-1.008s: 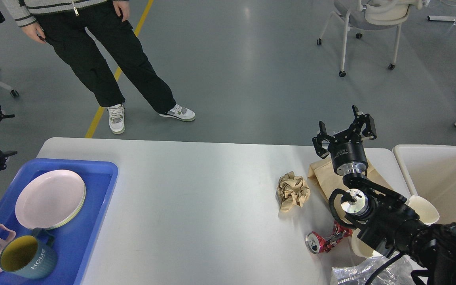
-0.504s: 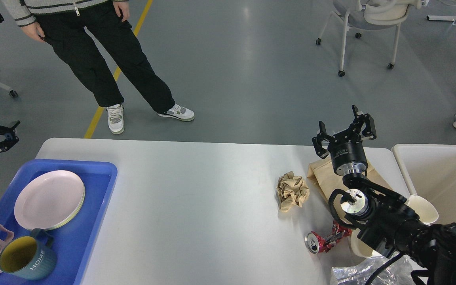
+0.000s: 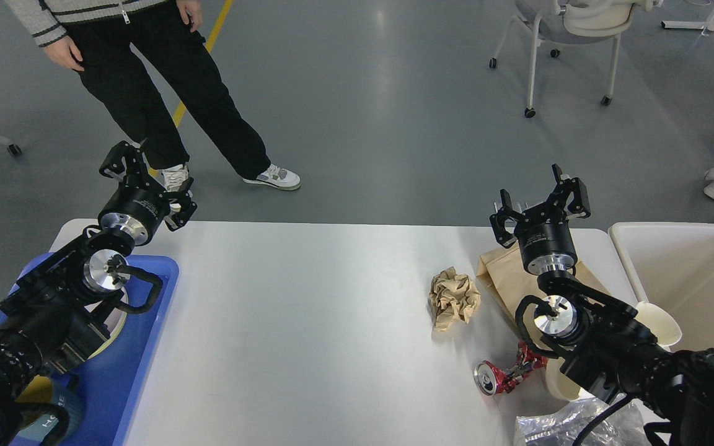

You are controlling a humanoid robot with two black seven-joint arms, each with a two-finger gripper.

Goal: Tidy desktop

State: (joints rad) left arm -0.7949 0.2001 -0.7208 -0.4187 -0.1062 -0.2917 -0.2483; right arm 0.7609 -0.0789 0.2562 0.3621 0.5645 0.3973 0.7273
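Hands, left and right, hang spread and empty above the desktop.

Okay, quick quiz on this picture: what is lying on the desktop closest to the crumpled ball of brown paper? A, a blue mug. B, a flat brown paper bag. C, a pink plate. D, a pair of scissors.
B: the flat brown paper bag lies just right of the crumpled brown paper on the desktop, under the right gripper, while the plate and mug are far off in the blue tray.
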